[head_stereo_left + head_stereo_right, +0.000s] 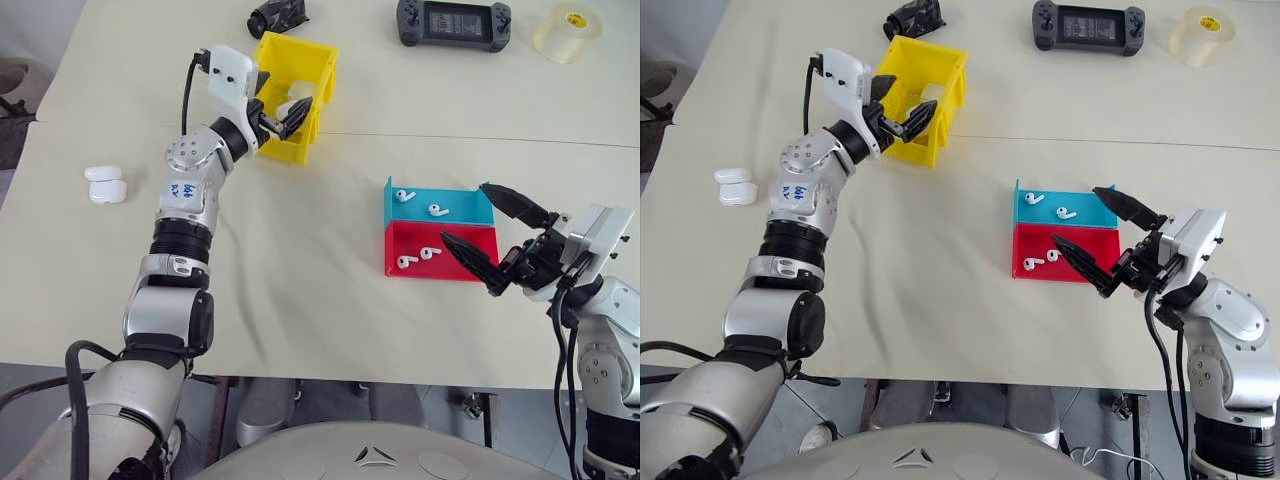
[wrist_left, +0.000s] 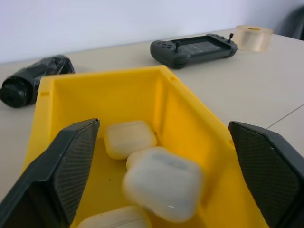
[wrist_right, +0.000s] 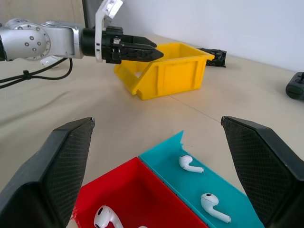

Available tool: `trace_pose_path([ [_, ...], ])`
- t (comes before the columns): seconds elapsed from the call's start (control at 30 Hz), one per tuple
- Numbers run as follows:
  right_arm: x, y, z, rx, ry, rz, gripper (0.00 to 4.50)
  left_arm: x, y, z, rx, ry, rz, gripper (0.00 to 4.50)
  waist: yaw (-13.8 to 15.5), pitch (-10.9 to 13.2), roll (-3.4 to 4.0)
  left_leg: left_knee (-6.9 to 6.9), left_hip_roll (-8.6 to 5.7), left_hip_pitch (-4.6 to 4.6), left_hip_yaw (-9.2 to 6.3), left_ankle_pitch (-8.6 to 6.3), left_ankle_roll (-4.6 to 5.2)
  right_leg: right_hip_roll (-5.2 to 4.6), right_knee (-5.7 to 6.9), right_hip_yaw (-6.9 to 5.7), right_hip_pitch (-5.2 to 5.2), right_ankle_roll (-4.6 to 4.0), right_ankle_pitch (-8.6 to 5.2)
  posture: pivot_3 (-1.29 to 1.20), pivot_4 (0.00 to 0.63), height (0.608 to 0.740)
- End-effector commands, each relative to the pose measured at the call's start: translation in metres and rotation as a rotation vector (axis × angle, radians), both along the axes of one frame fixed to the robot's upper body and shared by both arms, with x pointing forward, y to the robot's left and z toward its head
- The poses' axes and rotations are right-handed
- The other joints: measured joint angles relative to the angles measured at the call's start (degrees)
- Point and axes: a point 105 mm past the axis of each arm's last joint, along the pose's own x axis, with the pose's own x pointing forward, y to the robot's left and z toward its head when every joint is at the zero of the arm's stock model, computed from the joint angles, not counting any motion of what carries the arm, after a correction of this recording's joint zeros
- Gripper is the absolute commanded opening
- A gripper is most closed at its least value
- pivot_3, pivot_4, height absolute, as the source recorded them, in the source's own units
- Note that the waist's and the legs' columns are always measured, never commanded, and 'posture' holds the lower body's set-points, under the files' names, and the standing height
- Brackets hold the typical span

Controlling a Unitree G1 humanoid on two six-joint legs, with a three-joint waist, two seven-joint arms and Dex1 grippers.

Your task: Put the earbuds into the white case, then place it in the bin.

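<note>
Your left gripper [image 1: 287, 119] hangs over the cut-down front lip of the yellow bin [image 1: 312, 62] with its fingers spread wide and nothing between them. Just beyond its tips, a white case [image 2: 162, 183] is inside the bin, blurred in the wrist view, so you cannot tell whether it has settled; it lies among other white cases [image 2: 129, 138] on the bin floor. Your right gripper [image 1: 493, 240] is also fully spread and empty, held off the table just beside the two shallow trays.

Look at the blue tray [image 1: 470, 205]: it carries two earbuds [image 1: 438, 210]. The red tray [image 1: 455, 268] touching it holds two more [image 1: 430, 253]. Another case [image 1: 106, 190], lid flipped up, sits well apart on the cream table [image 1: 300, 260] beside your left arm. Past the bin lie a crumpled black bundle [image 1: 277, 15], a black game console [image 1: 453, 22] and a roll of clear tape [image 1: 567, 31].

Cases and earbuds are glossy, rounded white plastic; the bin is smooth with tall walls; the fingers are black with a woven texture.
</note>
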Motion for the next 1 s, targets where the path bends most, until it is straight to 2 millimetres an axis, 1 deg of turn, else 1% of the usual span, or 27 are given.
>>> trace_pose_path([
  [0.03,-0.005,0.002,0.007,-0.01,-0.043,0.018,4.5,-0.021,0.008,0.013,0.024,-0.078,-0.086,4.48,0.02,0.0,0.0,0.0,0.0,0.0,-0.02,0.0,0.0,0.0,0.01,-0.01,0.0,0.0,0.0,0.0,0.15,0.74],
  [0.1,-0.005,0.0,0.007,-0.03,-0.041,0.031,4.5,-0.038,0.015,0.011,0.055,-0.09,-0.149,4.48,-0.04,0.0,0.0,0.0,0.02,0.01,-0.02,0.0,0.0,0.0,0.02,0.01,0.0,0.0,0.0,0.0,0.15,0.74],
  [0.13,-0.005,-0.001,0.006,-0.035,-0.04,0.037,4.5,-0.043,0.016,0.011,0.065,-0.098,-0.166,4.48,-0.05,0.0,0.0,0.01,0.04,0.0,-0.02,0.0,-0.01,0.0,0.0,0.01,0.0,0.0,0.0,0.0,0.15,0.74],
  [0.27,-0.006,-0.008,0.004,-0.101,-0.031,0.091,4.5,-0.086,0.035,-0.004,0.174,-0.084,-0.336,4.48,-0.02,-0.01,0.01,0.03,0.02,0.01,-0.04,0.0,-0.01,-0.09,0.0,0.04,0.01,-0.01,0.0,0.0,0.15,0.74],
  [0.3,-0.006,-0.009,0.003,-0.112,-0.027,0.102,4.5,-0.093,0.038,-0.007,0.184,-0.076,-0.362,4.48,0.01,0.0,0.01,0.02,0.01,0.02,-0.05,0.0,0.0,-0.11,0.0,0.06,0.02,-0.01,0.0,0.0,0.15,0.74],
  [0.37,-0.007,-0.012,0.003,-0.144,-0.015,0.14,4.5,-0.12,0.054,-0.016,0.212,-0.062,-0.448,4.48,0.0,-0.01,0.01,0.02,0.02,0.02,-0.12,0.0,0.0,-0.19,-0.06,0.13,0.07,-0.01,0.0,0.0,0.15,0.74],
  [0.43,-0.005,-0.017,0.003,-0.169,0.001,0.164,4.5,-0.14,0.07,-0.029,0.275,-0.037,-0.47,4.48,-0.21,0.0,0.02,0.02,0.07,0.02,-0.15,-0.02,-0.02,-0.27,-0.13,0.4,0.1,-0.03,-0.01,0.0,0.15,0.74],
  [0.5,-0.002,-0.02,0.002,-0.182,0.005,0.169,4.5,-0.143,0.077,-0.038,0.311,-0.011,-0.439,4.48,-0.14,0.0,0.01,-0.02,0.09,0.05,-0.15,-0.03,-0.03,-0.3,-0.16,0.5,0.1,-0.05,-0.02,0.0,0.15,0.74],
  [0.63,-0.002,-0.026,-0.003,-0.217,0.017,0.176,4.5,-0.147,0.075,-0.043,0.335,-0.029,-0.427,4.48,0.46,0.0,0.01,0.03,0.08,0.04,-0.22,-0.02,-0.05,-0.34,-0.32,0.46,0.14,-0.08,-0.03,0.0,0.15,0.74],
  [0.73,-0.003,-0.03,-0.006,-0.247,0.02,0.163,4.5,-0.148,0.071,-0.042,0.313,-0.044,-0.413,4.48,0.15,-0.01,0.01,0.01,0.05,0.03,-0.2,-0.07,0.02,-0.35,-0.16,0.51,0.14,-0.06,-0.02,0.0,0.15,0.74],
  [0.93,-0.005,-0.034,-0.003,-0.235,0.009,0.13,4.5,-0.153,0.065,-0.04,0.287,-0.064,-0.422,4.48,-0.07,-0.01,0.01,-0.04,0.12,0.04,-0.13,-0.09,0.01,-0.28,-0.16,0.51,0.09,-0.06,-0.02,0.0,0.15,0.74],
  [1.0,-0.007,-0.034,-0.005,-0.231,0.017,0.123,4.5,-0.152,0.063,-0.039,0.317,-0.093,-0.406,4.48,-0.03,0.0,0.01,-0.02,0.13,0.04,-0.13,-0.08,0.0,-0.28,-0.14,0.51,0.09,-0.06,-0.02,0.0,0.15,0.74],
])
